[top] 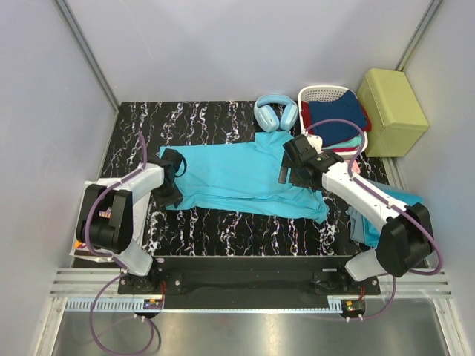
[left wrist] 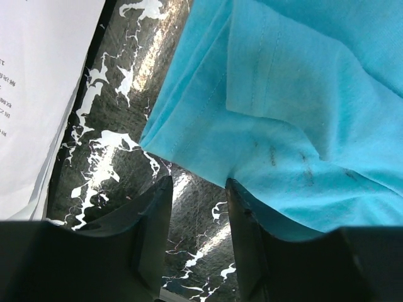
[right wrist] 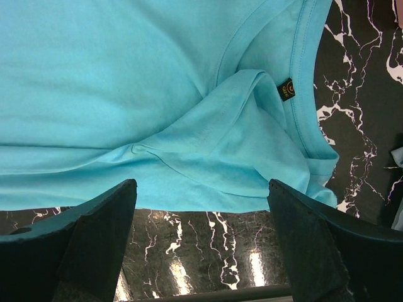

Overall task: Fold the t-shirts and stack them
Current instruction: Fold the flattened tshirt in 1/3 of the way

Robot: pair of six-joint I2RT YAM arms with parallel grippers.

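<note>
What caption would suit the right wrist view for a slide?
Open right gripper over a turquoise t-shirt on the black table.

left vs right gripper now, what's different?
Left gripper: barely open, over bare table beside the teal t-shirt, at the end opposite its collar. Right gripper: wide open, at the collar end. Shared: both are empty and at the shirt's edge.

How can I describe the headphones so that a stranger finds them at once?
Look at the black marble table, along its far edge. Just left of the white basket of clothes lie the headphones. They are pale blue, the only hard, rounded thing among cloth.
</note>
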